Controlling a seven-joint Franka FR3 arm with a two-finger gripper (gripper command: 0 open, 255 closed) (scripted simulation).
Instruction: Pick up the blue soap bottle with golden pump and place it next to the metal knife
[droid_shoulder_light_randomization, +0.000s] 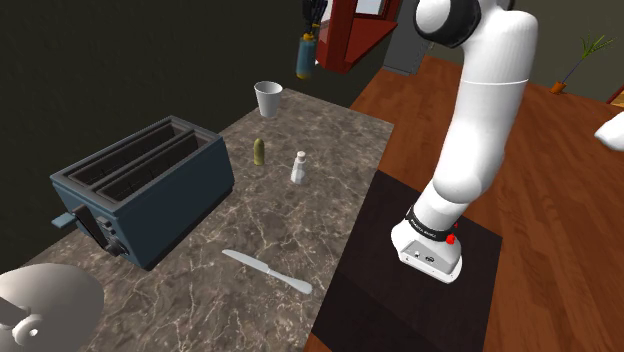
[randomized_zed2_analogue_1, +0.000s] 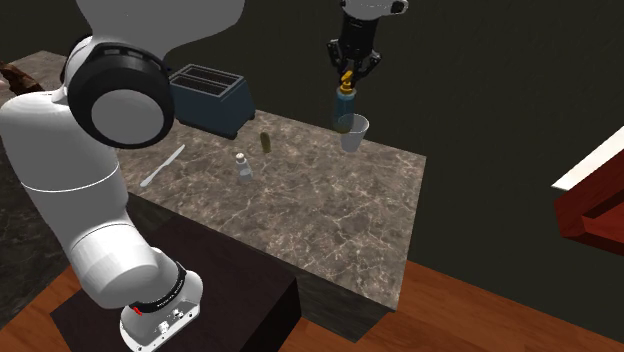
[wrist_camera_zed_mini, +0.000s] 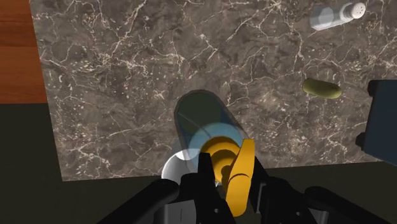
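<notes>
The blue soap bottle (droid_shoulder_light_randomization: 305, 56) with its golden pump (wrist_camera_zed_mini: 224, 160) hangs in the air above the counter's far edge, close to the white cup (droid_shoulder_light_randomization: 267, 98). My gripper (randomized_zed2_analogue_1: 351, 62) is shut on the pump from above, and the bottle (randomized_zed2_analogue_1: 344, 102) dangles below it. In the wrist view the bottle body (wrist_camera_zed_mini: 205, 118) points away from the gripper (wrist_camera_zed_mini: 229, 170). The metal knife (droid_shoulder_light_randomization: 267, 270) lies flat on the marble counter (droid_shoulder_light_randomization: 330, 150) near its front edge, in front of the toaster; it also appears as the knife (randomized_zed2_analogue_1: 163, 166).
A dark blue toaster (droid_shoulder_light_randomization: 145, 185) stands at the shoulder view's left. A small white shaker (droid_shoulder_light_randomization: 298, 167) and an olive-green object (droid_shoulder_light_randomization: 258, 151) sit mid-counter. A pale round dish (droid_shoulder_light_randomization: 45, 300) is at the lower left. My black stand (droid_shoulder_light_randomization: 420, 290) borders the counter.
</notes>
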